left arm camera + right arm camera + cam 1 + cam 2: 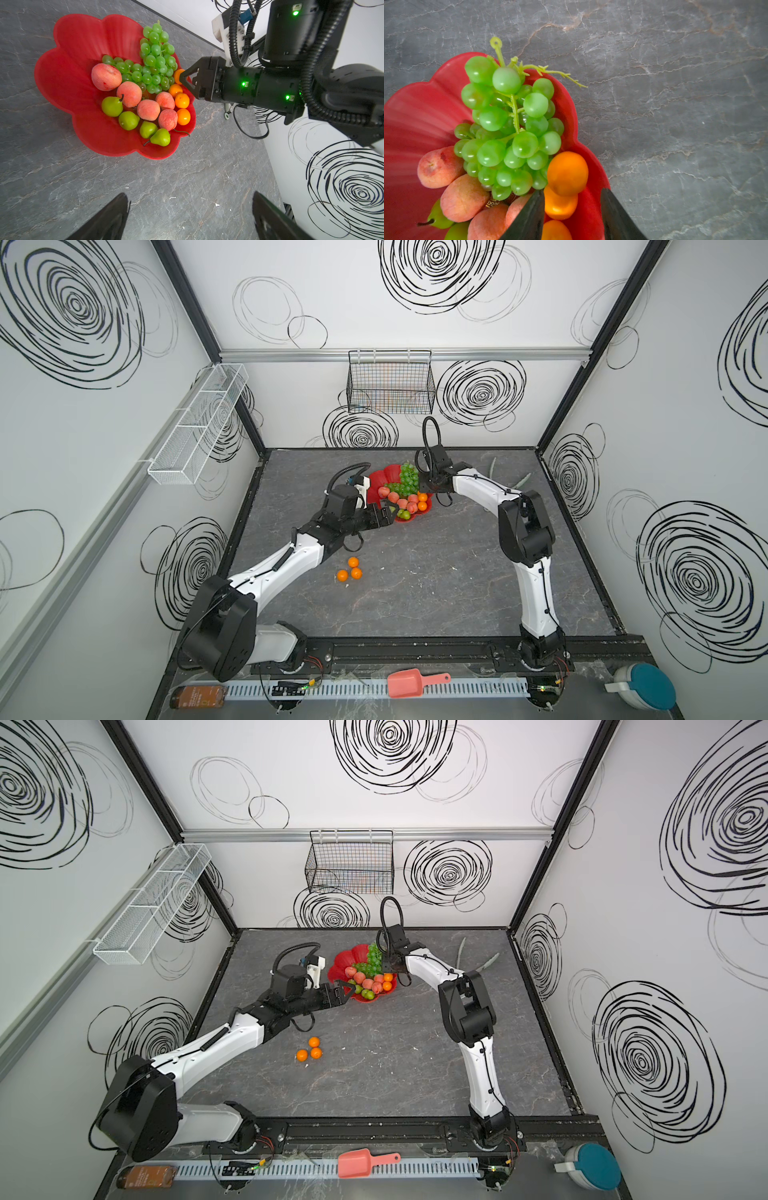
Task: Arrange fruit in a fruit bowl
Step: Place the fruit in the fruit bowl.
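Left portion of the table (415,593): three tangerines (351,568) lie loose in a tight cluster, well apart from the fruit bowl (376,481). The left end effector (189,195) hovers by the bowl's near-left rim, its fingers spread wide with nothing between them. The fruit bowl sits toward the back centre of the table. Inside it, the grapes (155,62) occupy the far side, their stem overhanging the rim. Five peaches (128,93) run across the middle, four pears (128,120) line the near side, and four tangerines (182,108) follow the right rim. The right end effector (572,190) is over that right rim with its fingers apart. One tangerine lies just beyond the tips and another between them. The close wrist view does not show whether a finger touches either one.
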Robot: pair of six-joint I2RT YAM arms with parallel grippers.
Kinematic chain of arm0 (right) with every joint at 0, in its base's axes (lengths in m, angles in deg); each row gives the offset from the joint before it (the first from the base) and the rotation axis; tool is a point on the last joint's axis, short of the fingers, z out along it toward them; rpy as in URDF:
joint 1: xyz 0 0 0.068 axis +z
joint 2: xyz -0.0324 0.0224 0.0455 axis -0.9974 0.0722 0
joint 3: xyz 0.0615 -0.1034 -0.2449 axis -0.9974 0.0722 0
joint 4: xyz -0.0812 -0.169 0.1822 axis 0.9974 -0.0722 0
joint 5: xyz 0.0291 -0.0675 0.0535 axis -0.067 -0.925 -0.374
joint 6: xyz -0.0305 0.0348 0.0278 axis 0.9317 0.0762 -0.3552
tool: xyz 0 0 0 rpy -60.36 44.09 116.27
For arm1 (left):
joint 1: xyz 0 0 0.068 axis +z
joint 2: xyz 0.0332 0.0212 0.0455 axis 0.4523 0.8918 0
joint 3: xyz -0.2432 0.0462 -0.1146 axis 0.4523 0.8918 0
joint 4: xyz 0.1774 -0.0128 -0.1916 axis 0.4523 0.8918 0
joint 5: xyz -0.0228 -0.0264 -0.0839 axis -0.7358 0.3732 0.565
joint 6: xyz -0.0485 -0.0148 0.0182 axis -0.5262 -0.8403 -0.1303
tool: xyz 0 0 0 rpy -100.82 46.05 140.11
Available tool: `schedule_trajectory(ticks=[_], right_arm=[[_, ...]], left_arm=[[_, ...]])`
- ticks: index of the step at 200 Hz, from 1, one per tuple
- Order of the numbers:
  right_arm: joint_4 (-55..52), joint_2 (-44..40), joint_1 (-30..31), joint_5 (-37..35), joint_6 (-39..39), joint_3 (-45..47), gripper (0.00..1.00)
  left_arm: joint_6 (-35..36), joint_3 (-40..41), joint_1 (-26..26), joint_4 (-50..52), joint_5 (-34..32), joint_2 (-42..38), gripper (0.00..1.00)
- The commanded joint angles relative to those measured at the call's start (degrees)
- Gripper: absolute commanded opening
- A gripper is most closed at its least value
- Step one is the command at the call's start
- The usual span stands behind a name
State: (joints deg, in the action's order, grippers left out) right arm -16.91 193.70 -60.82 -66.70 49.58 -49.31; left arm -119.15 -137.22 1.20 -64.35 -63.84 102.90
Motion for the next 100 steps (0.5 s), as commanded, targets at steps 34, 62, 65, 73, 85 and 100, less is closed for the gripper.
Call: schedule_trajectory(ticks=[34, 62, 65, 73, 85, 100], right_arm=[[-1.25, -4.82, 0.29, -0.93, 0.99, 0.25, 0.48], [0.02, -10.02, 1.75, -1.38, 0.8, 4.87, 0.47], [0.19, -10.65, 2.0, -1.37, 0.82, 5.49, 0.47], [0.65, -12.33, 2.83, -1.76, 0.79, 7.27, 0.47], [1.41, -14.85, 4.11, -2.48, 0.68, 10.31, 0.47], [2.58, -18.1, 5.82, -3.4, 0.8, 14.53, 0.47]], left_arm=[[1.46, -1.45, 0.5, 1.1, -0.63, -3.42, 0.96], [1.81, -0.79, 0.55, 4.78, -2.4, -7.49, 0.96], [1.81, -0.59, 0.54, 5.2, -2.48, -8.01, 0.96], [1.81, -0.08, 0.55, 6.51, -3.03, -9.48, 0.96], [1.77, 0.76, 0.61, 8.61, -3.71, -11.76, 0.96], [1.9, 2.22, 0.72, 11.14, -4.73, -14.97, 0.96]])
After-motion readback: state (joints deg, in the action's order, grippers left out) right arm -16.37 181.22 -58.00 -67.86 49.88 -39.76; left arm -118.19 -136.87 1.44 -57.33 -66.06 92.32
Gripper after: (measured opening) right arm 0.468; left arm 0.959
